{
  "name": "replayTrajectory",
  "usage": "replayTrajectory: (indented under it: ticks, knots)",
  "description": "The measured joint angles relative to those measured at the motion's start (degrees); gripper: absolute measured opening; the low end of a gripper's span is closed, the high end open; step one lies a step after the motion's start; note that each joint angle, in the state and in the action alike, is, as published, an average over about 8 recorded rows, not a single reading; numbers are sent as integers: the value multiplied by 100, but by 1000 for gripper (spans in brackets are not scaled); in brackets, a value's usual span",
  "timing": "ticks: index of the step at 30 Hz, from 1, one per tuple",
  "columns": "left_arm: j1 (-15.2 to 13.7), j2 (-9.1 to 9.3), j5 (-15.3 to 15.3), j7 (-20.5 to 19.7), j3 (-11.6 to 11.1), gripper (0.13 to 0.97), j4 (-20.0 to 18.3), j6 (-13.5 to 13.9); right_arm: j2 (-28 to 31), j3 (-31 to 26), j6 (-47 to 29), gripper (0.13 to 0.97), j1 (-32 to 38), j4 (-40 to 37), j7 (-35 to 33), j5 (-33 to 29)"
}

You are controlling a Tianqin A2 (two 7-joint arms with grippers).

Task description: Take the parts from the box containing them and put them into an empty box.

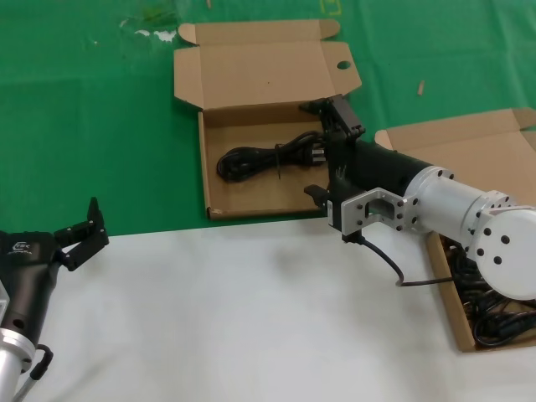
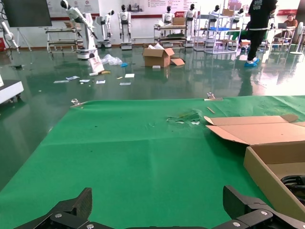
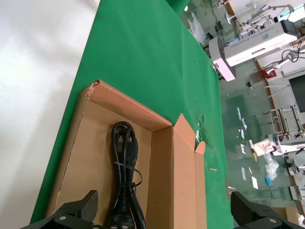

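The empty box [image 1: 211, 172], the carton with a round hole in its lid flap, lies open on the green mat and holds one black power cord [image 1: 268, 159] lying flat. My right gripper [image 1: 329, 157] is open over that box's right end, above the cord's plug end. In the right wrist view the cord [image 3: 125, 171] lies on the box floor [image 3: 90, 152] under the spread jaws of the right gripper [image 3: 164, 215]. The box containing the parts [image 1: 469, 151] stands at the right, with several coiled cords [image 1: 494, 322] partly hidden by my right arm. My left gripper [image 1: 79, 234] is open and empty at the near left.
A white table surface [image 1: 251, 318] fills the foreground and the green mat [image 1: 92, 126] lies beyond it. The left wrist view shows the left gripper [image 2: 159, 217] over bare green mat, with the holed box's wall [image 2: 267, 174] to one side.
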Motion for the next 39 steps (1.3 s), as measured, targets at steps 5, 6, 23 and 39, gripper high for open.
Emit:
replayTrajectory:
  ticks: [5,6,23,39]
  knots:
    - [0,0,0,0,0,966,0,0,0,0,0,966,0,0,0,0]
    - [0,0,0,0,0,966,0,0,0,0,0,966,0,0,0,0]
    - [0,0,0,0,0,966,0,0,0,0,0,966,0,0,0,0]
    - [0,0,0,0,0,966,0,0,-113,295,350,966,-392,119,215,530]
